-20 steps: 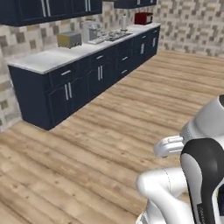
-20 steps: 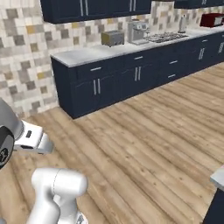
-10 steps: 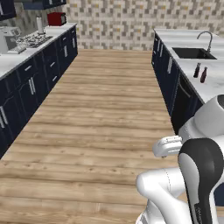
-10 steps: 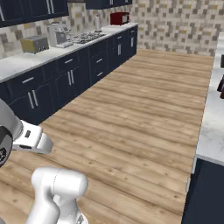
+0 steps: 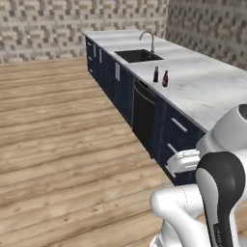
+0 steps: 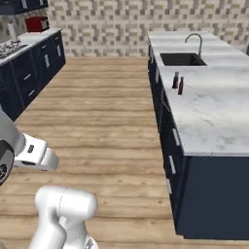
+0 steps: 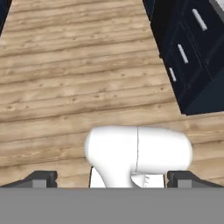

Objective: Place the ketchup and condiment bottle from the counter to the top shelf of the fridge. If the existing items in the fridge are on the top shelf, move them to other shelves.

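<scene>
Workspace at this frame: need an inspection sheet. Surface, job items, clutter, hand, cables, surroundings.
Surface: pale marble counter on dark blue cabinets, with a sink and tap at the far end.
Job's things: two small dark bottles upright side by side near the counter's front edge, just short of the sink, also in the left base view; too small to tell which is ketchup.
Clutter: nothing seen near the bottles.
Hand: hand open, empty, pointing at the wood floor.
Cables: nothing seen.
Surroundings: second cabinet run across the floor with a red appliance; tiled walls.
</scene>
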Controlling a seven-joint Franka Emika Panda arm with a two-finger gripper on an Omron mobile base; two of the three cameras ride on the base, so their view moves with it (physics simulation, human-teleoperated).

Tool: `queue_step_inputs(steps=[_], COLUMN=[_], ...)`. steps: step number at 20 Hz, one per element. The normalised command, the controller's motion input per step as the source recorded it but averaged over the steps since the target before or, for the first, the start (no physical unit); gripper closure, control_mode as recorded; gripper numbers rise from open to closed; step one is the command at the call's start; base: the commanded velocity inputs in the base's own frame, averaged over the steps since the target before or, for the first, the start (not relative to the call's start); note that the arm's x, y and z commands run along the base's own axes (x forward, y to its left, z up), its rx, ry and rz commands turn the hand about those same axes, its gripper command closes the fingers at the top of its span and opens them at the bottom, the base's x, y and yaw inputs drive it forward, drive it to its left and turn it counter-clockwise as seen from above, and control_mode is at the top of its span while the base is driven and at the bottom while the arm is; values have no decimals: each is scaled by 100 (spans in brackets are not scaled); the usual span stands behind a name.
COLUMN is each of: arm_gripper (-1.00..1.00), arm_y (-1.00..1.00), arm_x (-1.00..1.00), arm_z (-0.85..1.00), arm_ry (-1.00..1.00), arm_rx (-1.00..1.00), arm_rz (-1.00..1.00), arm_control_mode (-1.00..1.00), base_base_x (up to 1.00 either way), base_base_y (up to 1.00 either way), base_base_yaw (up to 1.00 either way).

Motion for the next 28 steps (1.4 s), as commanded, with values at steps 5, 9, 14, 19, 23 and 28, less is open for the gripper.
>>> queue_step_inputs(steps=[5,9,14,19,23,28], arm_gripper=[-100,-100,-100,-100,-100,-100], arm_y=[0,0,0,0,0,0], arm_x=[0,0,0,0,0,0], arm_z=[0,0,0,0,0,0], arm_ry=[0,0,0,0,0,0], arm_rx=[0,0,0,0,0,0], arm_rz=[0,0,0,0,0,0], arm_control_mode=[100,100,100,100,100,100], base_base_x=[48,51,80,90,83,65], base_base_y=[41,56,91,98,97,88], base_base_yaw=[-65,-64,-56,-53,-54,-59])
